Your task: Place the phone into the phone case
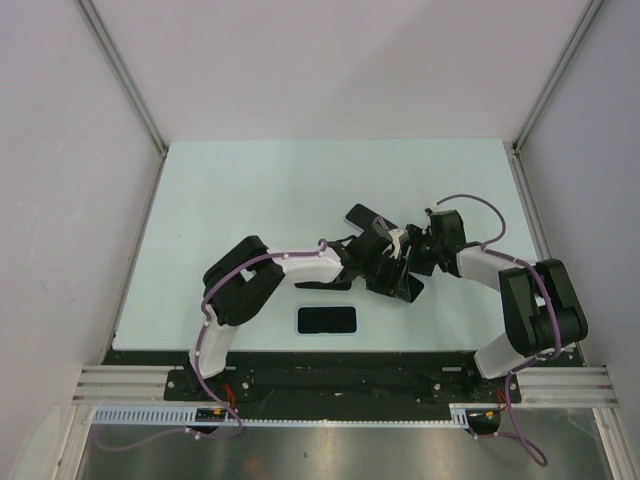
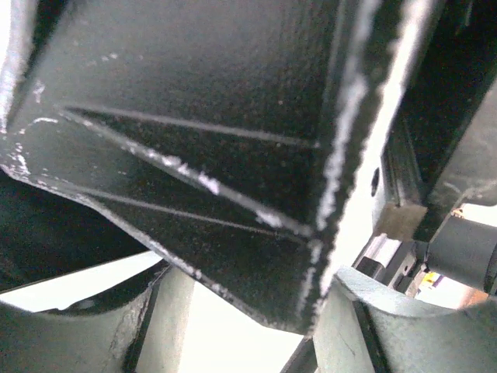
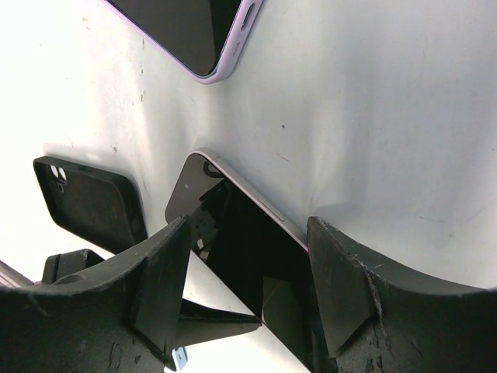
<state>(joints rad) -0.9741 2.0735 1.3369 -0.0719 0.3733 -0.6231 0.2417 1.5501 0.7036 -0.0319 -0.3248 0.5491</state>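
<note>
In the right wrist view the phone (image 3: 248,256), glossy black with a lilac rim, lies between the fingers of my right gripper (image 3: 248,233), which is part open. A black phone case (image 3: 89,203) with a camera cut-out lies flat to its left. My two grippers meet at mid table, left gripper (image 1: 385,262) against right gripper (image 1: 403,248), over a dark slab (image 1: 402,285). A matte black faceted surface (image 2: 202,140) with scuffed edges fills the left wrist view. Its corner hangs between the fingers of my left gripper (image 2: 252,307); whether they grip it is unclear.
A second lilac-rimmed phone (image 3: 194,31) lies beyond the first one. A black rounded slab (image 1: 325,320) lies flat near the table's front edge, and another black slab (image 1: 362,217) sits tilted behind the grippers. The pale table (image 1: 250,190) is walled at the left, right and back.
</note>
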